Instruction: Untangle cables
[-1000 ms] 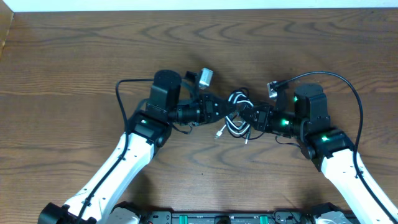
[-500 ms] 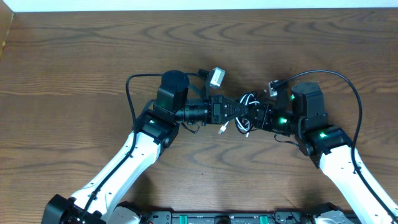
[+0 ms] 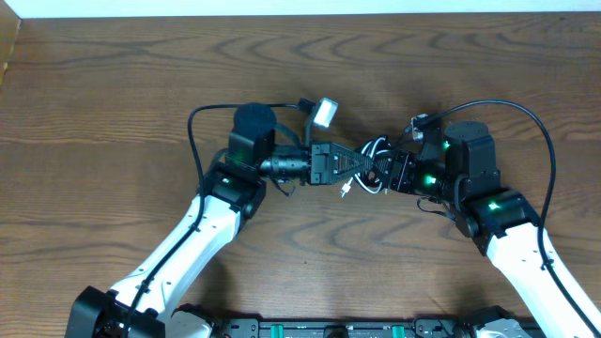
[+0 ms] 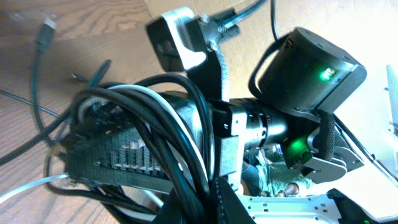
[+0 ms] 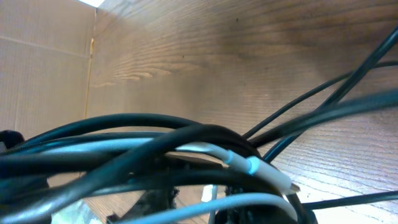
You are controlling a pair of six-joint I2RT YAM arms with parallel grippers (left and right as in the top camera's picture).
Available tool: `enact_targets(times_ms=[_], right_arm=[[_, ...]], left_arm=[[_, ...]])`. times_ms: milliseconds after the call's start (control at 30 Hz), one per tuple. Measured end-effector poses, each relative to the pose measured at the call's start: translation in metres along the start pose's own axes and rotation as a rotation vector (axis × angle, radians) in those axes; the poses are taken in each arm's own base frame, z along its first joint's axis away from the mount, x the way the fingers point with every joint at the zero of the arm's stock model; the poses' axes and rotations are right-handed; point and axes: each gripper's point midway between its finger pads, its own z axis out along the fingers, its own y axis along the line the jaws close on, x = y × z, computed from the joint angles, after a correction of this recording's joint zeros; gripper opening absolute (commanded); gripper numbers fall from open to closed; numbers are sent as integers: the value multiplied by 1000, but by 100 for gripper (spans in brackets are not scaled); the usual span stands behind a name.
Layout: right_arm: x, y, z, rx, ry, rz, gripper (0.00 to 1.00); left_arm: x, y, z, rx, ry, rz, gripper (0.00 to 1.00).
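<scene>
The cables (image 3: 373,167) are a tight bundle of black cords and one white cord, held well above the table between my two grippers. My left gripper (image 3: 355,167) reaches in from the left and is shut on black strands; they run down between its jaws in the left wrist view (image 4: 208,199). My right gripper (image 3: 387,173) comes from the right and is opening in the bundle; its ribbed finger (image 4: 118,158) has cords looped over it. The right wrist view is filled with cords (image 5: 155,140) and a white plug (image 5: 264,171); its own jaws are hidden.
A loose black cord end with a plug (image 4: 46,25) hangs over the wooden table (image 3: 113,94). Small white plug ends (image 3: 346,191) hang under the bundle. Thick arm wires (image 3: 195,131) (image 3: 540,131) arc beside each wrist. A cardboard wall (image 5: 43,74) stands at the table's left edge.
My left gripper has moved right toward the right gripper. The bundle between them has bunched tighter and shifted slightly right and up. The right arm has barely moved.
</scene>
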Motion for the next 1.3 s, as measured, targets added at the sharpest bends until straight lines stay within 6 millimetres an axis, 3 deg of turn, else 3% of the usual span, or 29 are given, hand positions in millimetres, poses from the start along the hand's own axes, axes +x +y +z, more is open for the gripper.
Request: enact_targets(times_ms=[100, 167, 333, 400, 600, 667, 833, 967, 1200, 1300], right_arm=[[2, -3, -1, 23, 9, 3, 38], [4, -10, -2, 56, 9, 13, 38], [13, -71, 0, 294, 0, 87, 44], [15, -85, -1, 350, -5, 98, 44], [10, -91, -3, 389, -36, 92, 48], [10, -91, -3, 391, -37, 89, 48], [10, -86, -1, 360, -30, 83, 48], [13, -80, 1, 327, -9, 95, 48], [16, -77, 2, 308, -3, 147, 49], [15, -77, 2, 305, -4, 155, 50]], left_arm=[[-5, 3, -8, -1, -12, -4, 9], [-7, 3, -13, 3, -16, 0, 15], [-17, -9, -29, 32, -37, 59, 17], [-17, -15, -31, 41, -36, 75, 17], [-15, -16, -30, 46, -27, 110, 17], [-14, -16, -30, 46, -25, 132, 24], [-11, -10, -30, 31, -18, 153, 25], [-9, 11, -30, -54, -35, 74, 25], [4, 72, -42, -337, -88, -165, 27], [6, 84, -46, -401, -107, -190, 32]])
